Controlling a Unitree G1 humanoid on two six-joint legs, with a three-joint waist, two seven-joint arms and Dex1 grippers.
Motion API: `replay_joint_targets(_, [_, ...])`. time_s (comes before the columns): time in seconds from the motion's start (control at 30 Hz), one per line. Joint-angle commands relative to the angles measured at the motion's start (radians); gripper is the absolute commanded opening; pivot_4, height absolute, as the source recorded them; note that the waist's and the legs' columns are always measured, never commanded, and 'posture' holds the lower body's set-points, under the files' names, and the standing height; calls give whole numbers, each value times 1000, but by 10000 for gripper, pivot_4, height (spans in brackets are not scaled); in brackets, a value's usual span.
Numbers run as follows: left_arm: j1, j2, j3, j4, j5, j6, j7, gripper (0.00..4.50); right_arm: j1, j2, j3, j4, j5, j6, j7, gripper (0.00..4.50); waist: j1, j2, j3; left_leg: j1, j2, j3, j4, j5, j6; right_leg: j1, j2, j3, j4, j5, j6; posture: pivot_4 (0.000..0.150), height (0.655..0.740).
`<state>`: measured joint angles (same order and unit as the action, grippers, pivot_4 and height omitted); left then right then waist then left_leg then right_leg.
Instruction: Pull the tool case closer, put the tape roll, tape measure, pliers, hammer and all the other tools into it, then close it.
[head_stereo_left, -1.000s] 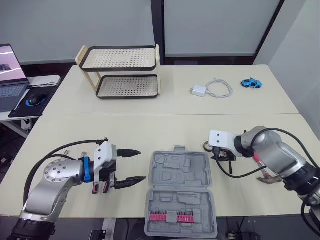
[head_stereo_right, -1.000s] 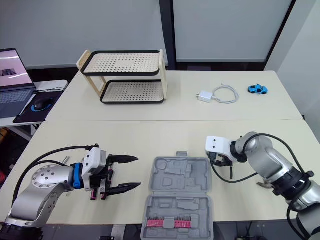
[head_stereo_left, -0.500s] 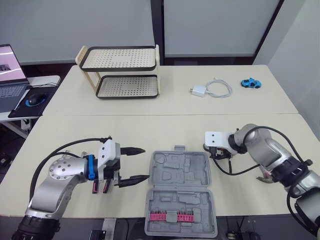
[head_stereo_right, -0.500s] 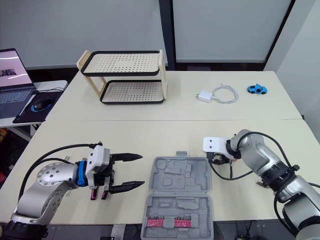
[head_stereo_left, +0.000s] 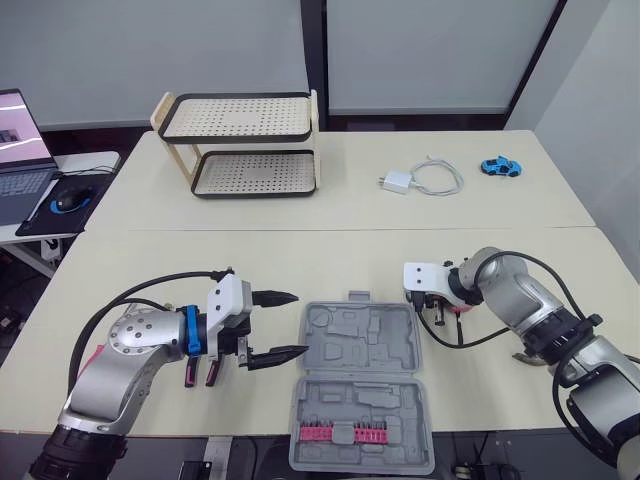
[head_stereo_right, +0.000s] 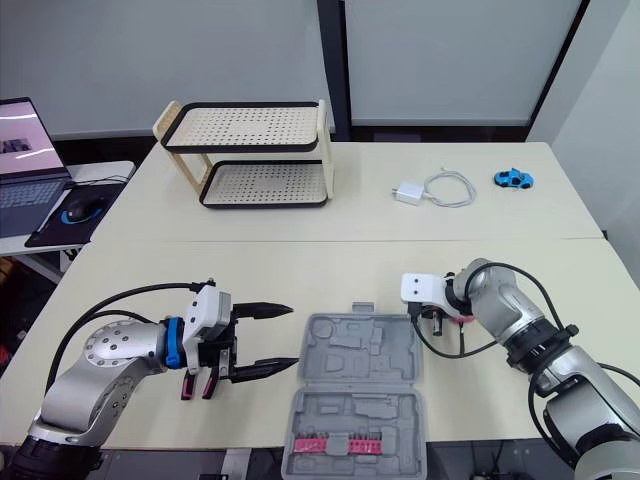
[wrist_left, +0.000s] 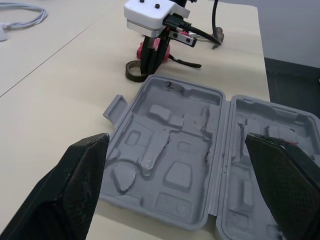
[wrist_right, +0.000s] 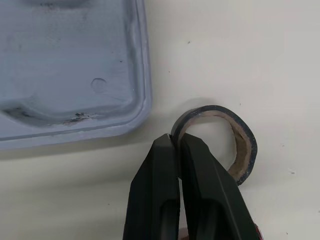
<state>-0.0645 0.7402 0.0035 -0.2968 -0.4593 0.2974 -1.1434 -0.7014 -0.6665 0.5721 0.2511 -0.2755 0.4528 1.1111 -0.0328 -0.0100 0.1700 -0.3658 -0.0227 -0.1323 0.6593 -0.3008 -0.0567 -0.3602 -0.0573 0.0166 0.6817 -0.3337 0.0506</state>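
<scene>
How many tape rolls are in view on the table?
1. The tape roll lies beside a corner of the tool case, its wall pinched in the right pincer. Others could be hidden under the arms.

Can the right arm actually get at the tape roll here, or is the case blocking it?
Likely yes. The right gripper's tips sit at the tape roll's rim, seemingly pinching its wall. The roll lies flat on the table, apart from the tool case's corner, with nothing over it.

No text, label or number can be read.
</scene>
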Motion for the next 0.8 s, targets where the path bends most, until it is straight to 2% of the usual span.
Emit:
replay_joint_targets(0.03, [-21, -4, -6, -28, -5, -2, 8, 45000, -11, -11, -50, -36, -4, 34, -4, 589, 0, 0, 0, 0, 0, 0, 0, 0, 0, 0, 0, 0, 0, 0, 0, 1500, 7400])
replay_joint_targets(0.23, [-38, 2, 9, 4, 2, -11, 8, 45000, -24, -34, -125, -148, 19, 110, 11, 589, 0, 0, 0, 0, 0, 0, 0, 0, 0, 0, 0, 0, 0, 0, 0, 1500, 7400])
replay_joint_targets(0.33, [-24, 21, 35, 21, 1, -22, 0, 45000, -2, -32, -182, -331, 87, 231, 45, 589, -1, 0, 0, -1, 0, 0, 0, 0, 0, -1, 0, 0, 0, 0, 0, 1500, 7400])
replay_joint_targets(0.43, [15, 53, 75, 47, 2, -53, -29, 45000, 21, 19, -221, -520, 173, 401, 47, 589, -5, 0, 0, -2, 1, 0, 0, 0, 0, -4, 0, 0, 0, 0, 0, 1500, 7400])
replay_joint_targets(0.57, [60, 97, 113, 101, 12, -108, -80, 45000, 38, 124, -195, -648, 242, 557, -16, 589, -1, 1, 0, -2, 1, -2, -1, 0, 1, -4, 1, 0, 1, 0, -1, 1500, 7400])
replay_joint_targets(0.67, [78, 133, 123, 151, 35, -176, -128, 45000, 44, 223, -118, -648, 253, 595, -91, 589, 0, 1, 0, -3, 0, -1, -1, -1, 1, -5, 0, 0, 1, 0, -1, 1500, 7400])
replay_joint_targets(0.8, [69, 148, 125, 178, 32, -211, -161, 45000, 44, 319, -36, -556, 246, 565, -171, 589, 1, 1, 1, -3, 0, -1, -1, 0, 1, -9, 0, 0, 1, 0, -1, 1500, 7400])
